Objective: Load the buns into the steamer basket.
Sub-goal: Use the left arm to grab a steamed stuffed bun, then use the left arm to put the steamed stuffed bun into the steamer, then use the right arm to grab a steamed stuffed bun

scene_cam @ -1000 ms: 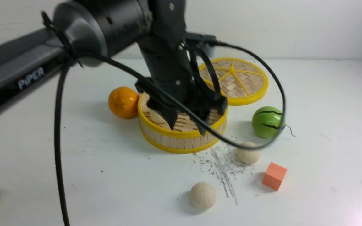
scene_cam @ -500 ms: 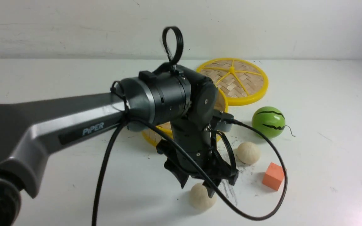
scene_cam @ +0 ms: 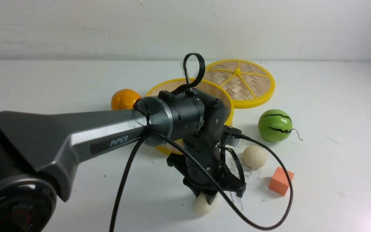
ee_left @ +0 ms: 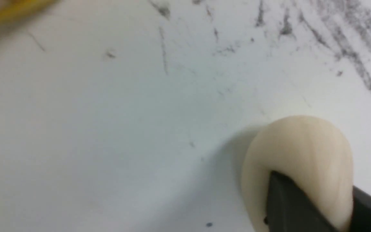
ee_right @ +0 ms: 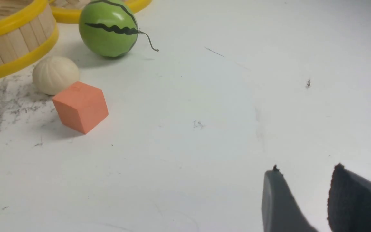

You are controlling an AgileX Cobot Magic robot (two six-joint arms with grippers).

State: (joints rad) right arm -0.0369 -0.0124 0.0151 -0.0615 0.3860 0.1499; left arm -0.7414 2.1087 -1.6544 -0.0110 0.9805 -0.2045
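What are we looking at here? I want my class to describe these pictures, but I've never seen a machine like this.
It is a two-armed robot at a white table. The front view looks forward from between the arms. The other two pictures come from a camera on each wrist. The left end effector, its grasping claw, is closed around one cream bun. The right end effector is open and empty. On the table lie a second bun, the bamboo steamer basket, its woven lid, an orange, a green watermelon ball and an orange cube.
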